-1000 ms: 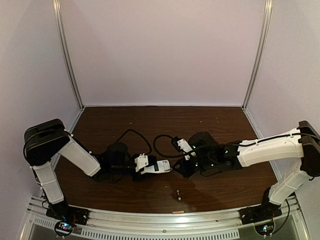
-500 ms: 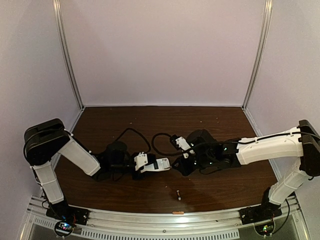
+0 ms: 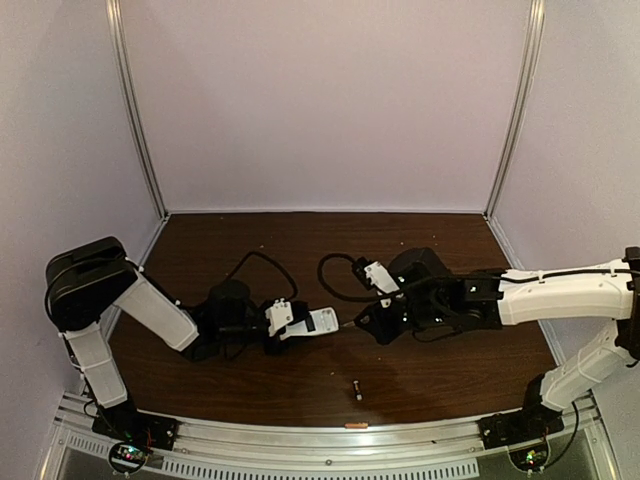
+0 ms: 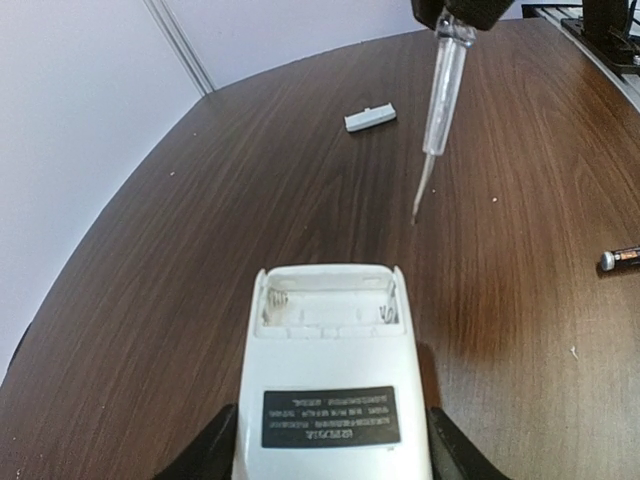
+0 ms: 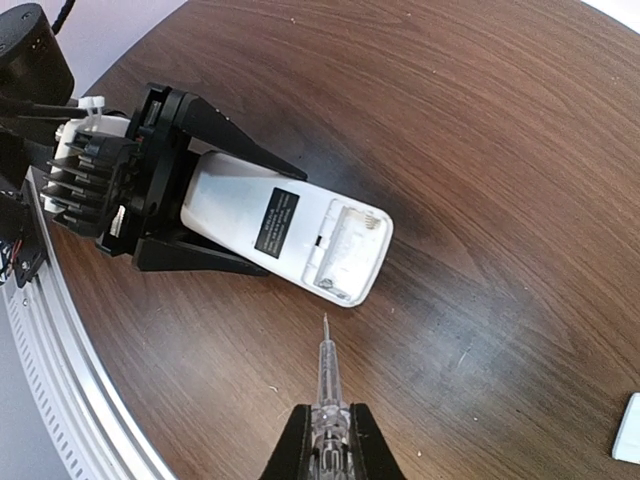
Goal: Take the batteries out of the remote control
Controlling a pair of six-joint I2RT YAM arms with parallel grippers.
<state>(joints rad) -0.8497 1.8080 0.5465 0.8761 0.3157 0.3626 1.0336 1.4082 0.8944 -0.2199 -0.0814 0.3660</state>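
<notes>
Clamping the remote control (image 4: 330,360) by its sides, the left jaws leave its open end free; right jaws pinch a screwdriver (image 4: 443,90), tip just off that edge

Dark brown wood-grain surface (image 3: 440,235), a few pale specks on it. Plain pale lilac panels close it in on three sides: back wall (image 3: 325,100), left wall (image 3: 55,130), right wall (image 3: 595,130). Slim aluminium left post (image 3: 137,110) and right post (image 3: 514,110) stand at the back corners. Slotted aluminium rail (image 3: 300,445) along the near edge. Light is even and diffuse, with a soft sheen on the wood.
</notes>
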